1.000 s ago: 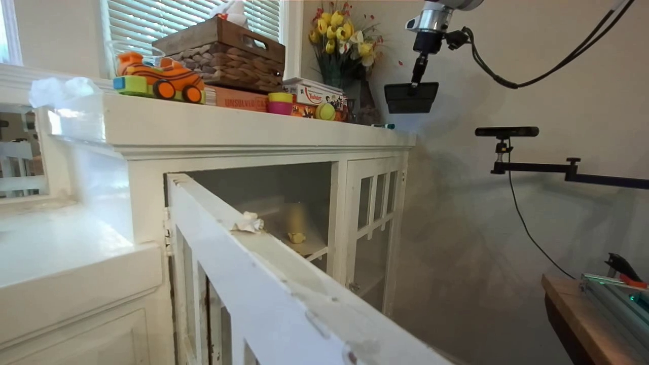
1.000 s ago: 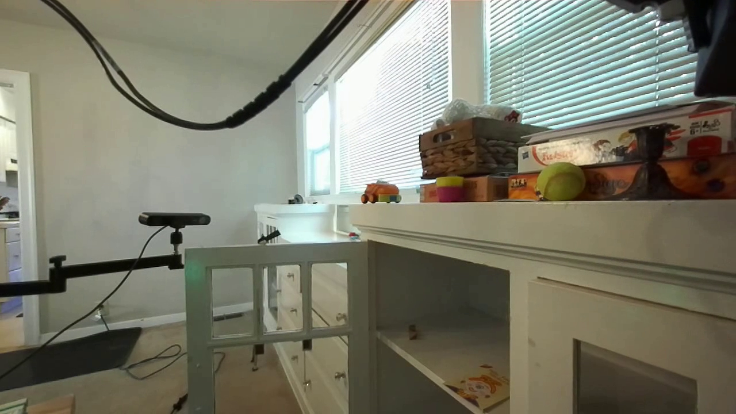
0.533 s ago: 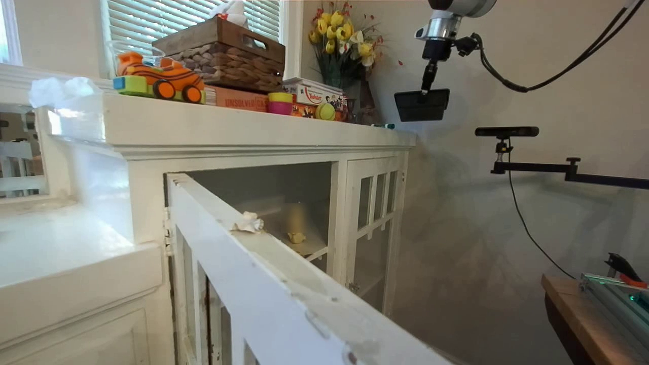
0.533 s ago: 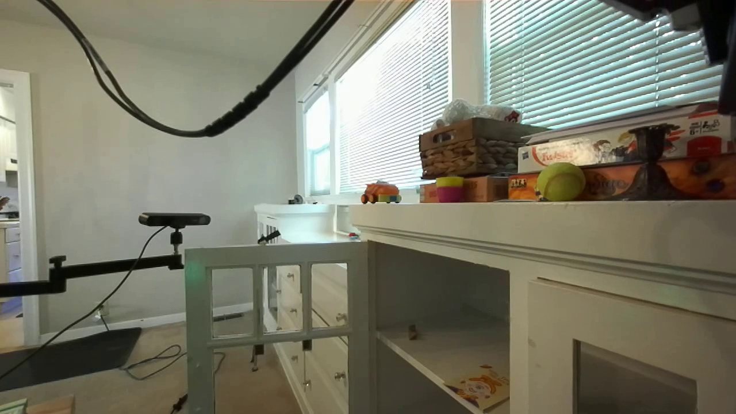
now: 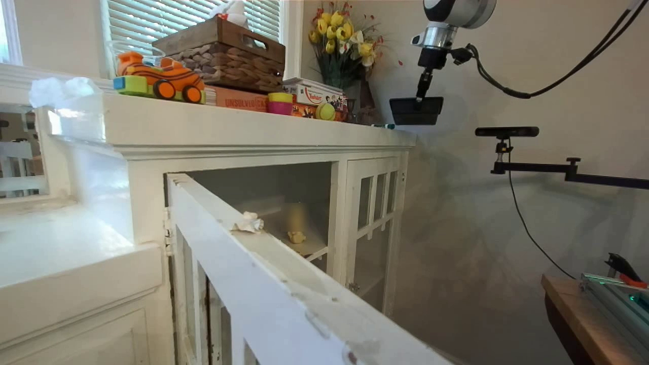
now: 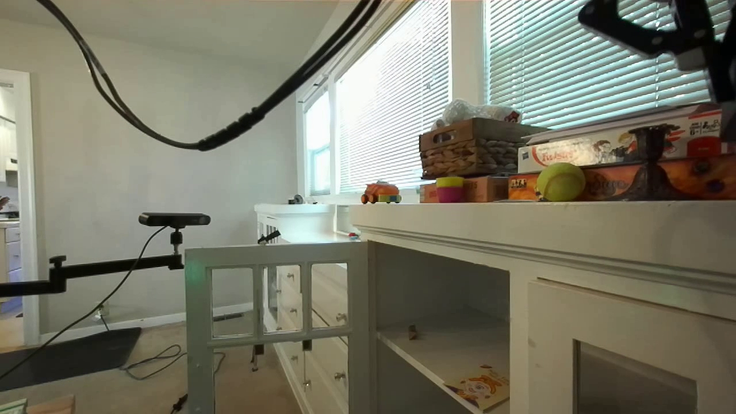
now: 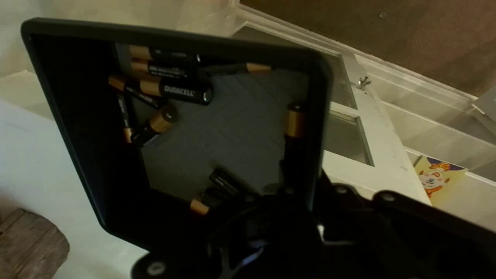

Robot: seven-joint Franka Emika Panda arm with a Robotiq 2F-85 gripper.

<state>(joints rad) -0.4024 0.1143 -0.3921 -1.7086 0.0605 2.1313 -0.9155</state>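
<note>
A black rectangular bin (image 5: 417,112) hangs in the air near the far end of the cabinet ledge, apart from it. My gripper (image 7: 306,184) is shut on one wall of this bin, a finger on each side of the rim. Inside lie several black-and-copper batteries, among them a Duracell cell (image 7: 180,91), another upright in the view along the gripped wall (image 7: 294,123), and a dark one (image 7: 224,182) close to the inner finger. Dark fingers hide the bin's lower right corner in the wrist view. Only part of the gripper (image 6: 698,54) shows at an exterior view's right edge.
A cabinet door (image 6: 198,333) stands swung out, beside a shelf with a clown card (image 6: 482,386). On the ledge (image 5: 263,124) sit an orange toy car (image 5: 162,78), a woven basket (image 5: 243,61), flowers (image 5: 337,33) and a tennis ball (image 6: 562,181). A camera (image 5: 507,132) stands on a bracket.
The arm with the bin has come lower. In an exterior view it shifted right, then a little back left. The gripper stays shut on the bin wall.
</note>
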